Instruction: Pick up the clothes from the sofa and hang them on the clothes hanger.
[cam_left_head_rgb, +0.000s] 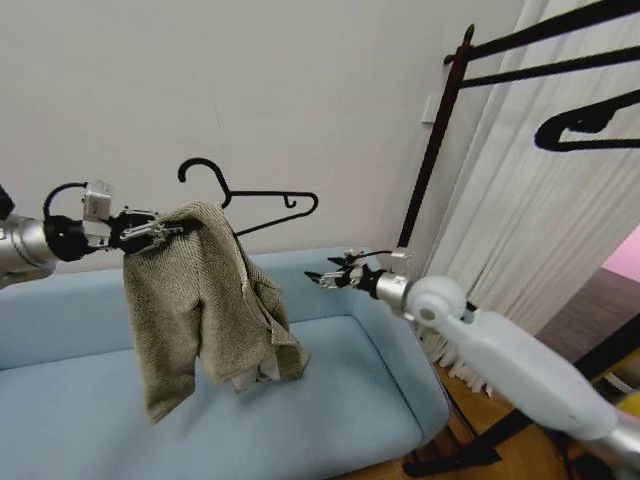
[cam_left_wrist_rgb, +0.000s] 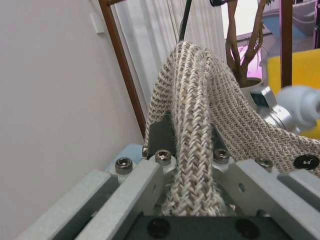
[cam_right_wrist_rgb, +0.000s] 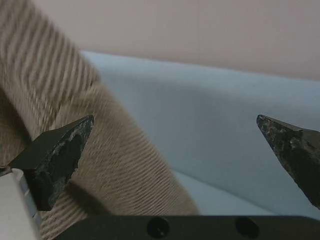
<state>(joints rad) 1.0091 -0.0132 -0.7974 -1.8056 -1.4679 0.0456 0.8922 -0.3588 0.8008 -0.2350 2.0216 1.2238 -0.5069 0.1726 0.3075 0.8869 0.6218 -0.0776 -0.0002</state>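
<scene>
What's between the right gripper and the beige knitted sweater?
Nothing: in the head view the gap from the open right gripper to the beige knitted sweater in the left gripper is bare, with the light blue sofa behind.

head: forward-down, farther back, over sofa | wrists: close-up | shared: sweater

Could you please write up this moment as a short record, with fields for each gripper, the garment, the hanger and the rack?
left gripper: shut on the top edge of the beige knit sweater, holding it up in front of the light blue sofa
right gripper: open, empty, beside the sweater
black hanger: hook up, one arm under the sweater, the other bare
clothes rack: to the robot's right, with a second hanger on it
</scene>
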